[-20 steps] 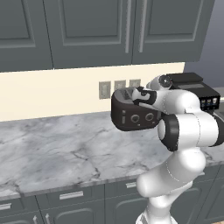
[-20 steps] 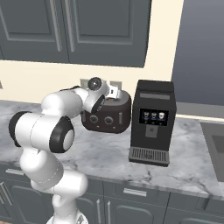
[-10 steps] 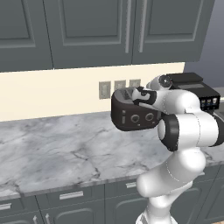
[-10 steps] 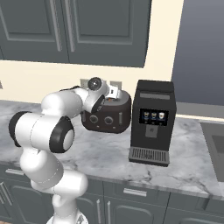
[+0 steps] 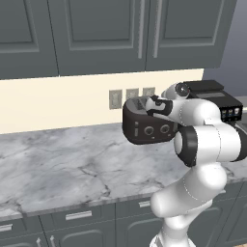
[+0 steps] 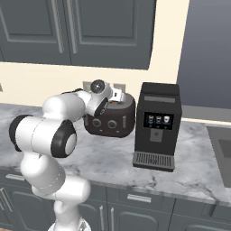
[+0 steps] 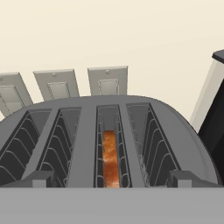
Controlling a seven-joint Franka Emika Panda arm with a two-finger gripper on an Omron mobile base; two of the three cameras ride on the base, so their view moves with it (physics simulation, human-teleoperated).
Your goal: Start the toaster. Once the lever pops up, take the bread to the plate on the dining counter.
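Bread (image 7: 111,162) in toaster (image 7: 109,131) slot, directly beneath open tool (image 7: 112,179).

- My gripper (image 6: 121,95) hangs over the black toaster (image 6: 113,118) on the marble worktop (image 6: 189,158).
- A tall black coffee machine (image 6: 156,126) stands just beside it.

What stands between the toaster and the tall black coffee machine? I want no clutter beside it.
Nothing: a narrow strip of bare marble worktop separates the toaster from the coffee machine, seen in the right base view.
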